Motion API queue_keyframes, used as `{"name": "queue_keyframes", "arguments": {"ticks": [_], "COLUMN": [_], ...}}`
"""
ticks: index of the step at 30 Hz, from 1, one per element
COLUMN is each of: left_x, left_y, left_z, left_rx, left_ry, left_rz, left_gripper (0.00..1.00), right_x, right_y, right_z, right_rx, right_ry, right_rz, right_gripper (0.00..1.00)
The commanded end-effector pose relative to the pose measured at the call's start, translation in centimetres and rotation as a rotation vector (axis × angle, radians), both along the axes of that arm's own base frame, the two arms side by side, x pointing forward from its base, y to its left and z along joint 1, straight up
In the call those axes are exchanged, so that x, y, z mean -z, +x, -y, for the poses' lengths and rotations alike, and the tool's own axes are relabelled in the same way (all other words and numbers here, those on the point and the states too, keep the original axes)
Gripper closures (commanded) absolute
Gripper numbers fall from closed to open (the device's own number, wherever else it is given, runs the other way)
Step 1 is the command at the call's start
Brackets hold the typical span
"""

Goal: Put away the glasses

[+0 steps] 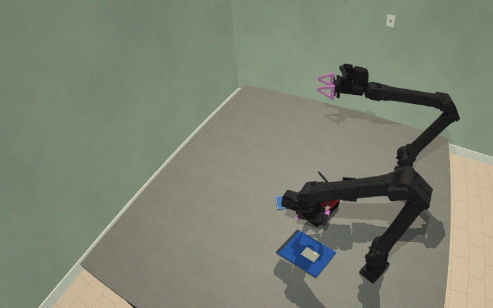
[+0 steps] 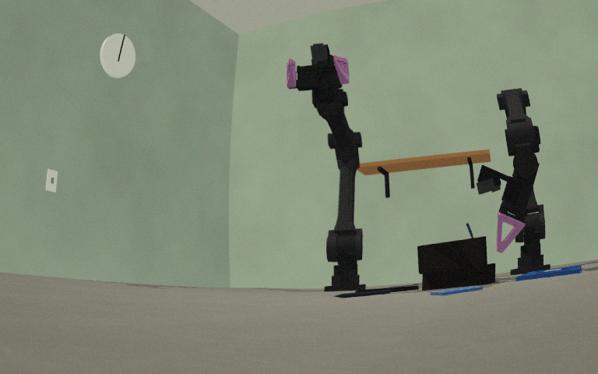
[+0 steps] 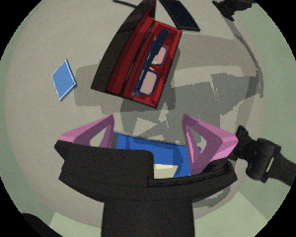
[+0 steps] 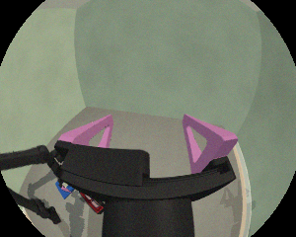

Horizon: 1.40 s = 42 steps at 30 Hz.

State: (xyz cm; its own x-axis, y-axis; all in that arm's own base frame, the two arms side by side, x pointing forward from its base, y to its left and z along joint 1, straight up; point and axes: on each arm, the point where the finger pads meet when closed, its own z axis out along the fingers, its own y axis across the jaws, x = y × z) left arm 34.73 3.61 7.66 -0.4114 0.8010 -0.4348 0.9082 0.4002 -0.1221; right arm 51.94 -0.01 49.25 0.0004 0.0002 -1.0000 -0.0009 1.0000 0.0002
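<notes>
The open case (image 1: pixel 333 204) (image 2: pixel 452 262) (image 3: pixel 113 59) (image 4: pixel 98 208), black outside and red inside, stands on the table with its lid raised. The glasses (image 3: pixel 149 84), dark blue with pink lenses, lie in it. A thin dark blue glasses arm (image 2: pixel 469 230) sticks up above the lid edge in the exterior view; how the other lies is hard to tell. My left gripper (image 1: pixel 311 214) (image 2: pixel 505 241) (image 3: pixel 148 118) is open and empty, pointing down beside the case, above the gap toward the blue book. My right gripper (image 1: pixel 317 85) (image 2: pixel 317 72) (image 4: pixel 147 118) is open and empty, high up and far away.
The blue book (image 1: pixel 291 247) (image 2: pixel 547 272) with a pale label lies near the case. A small light blue square (image 1: pixel 278 202) (image 2: pixel 455 291) (image 3: pixel 64 80) lies on the lid's side. A flat black object (image 3: pixel 180 15) and a dark pen (image 1: pixel 321 176) lie beyond the case's far end.
</notes>
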Motion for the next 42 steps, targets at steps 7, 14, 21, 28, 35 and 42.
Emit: {"name": "queue_keyframes", "arguments": {"ticks": [7,14,21,28,35,42], "left_x": [-0.8,-0.5,-0.3,-0.1,0.0,1.5], "left_y": [1.8,2.1,2.3,2.7,2.9,2.0], "left_z": [-1.2,-1.7,-2.0,-2.7,-2.9,-1.7], "left_rx": [0.125,0.203,0.257,0.333,0.346,0.31], "left_ry": [-0.037,-0.085,-0.12,-0.174,-0.199,-0.214], "left_rz": [0.069,0.104,0.136,0.192,0.208,0.17], "left_gripper": [0.04,0.04,0.04,0.04,0.04,0.04], "right_x": [-1.0,-1.0,-1.0,-1.0,-1.0,-1.0], "right_y": [-0.1,-0.1,-0.1,-0.1,-0.1,-0.1], "right_z": [0.1,0.1,0.1,0.1,0.1,0.1], "right_rx": [0.002,0.002,0.002,0.002,0.002,0.002], "right_ry": [0.004,0.004,0.004,0.004,0.004,0.004], "right_rz": [0.016,0.016,0.016,0.016,0.016,0.016], "right_gripper": [0.0,0.0,0.0,0.0,0.0,0.0]}}
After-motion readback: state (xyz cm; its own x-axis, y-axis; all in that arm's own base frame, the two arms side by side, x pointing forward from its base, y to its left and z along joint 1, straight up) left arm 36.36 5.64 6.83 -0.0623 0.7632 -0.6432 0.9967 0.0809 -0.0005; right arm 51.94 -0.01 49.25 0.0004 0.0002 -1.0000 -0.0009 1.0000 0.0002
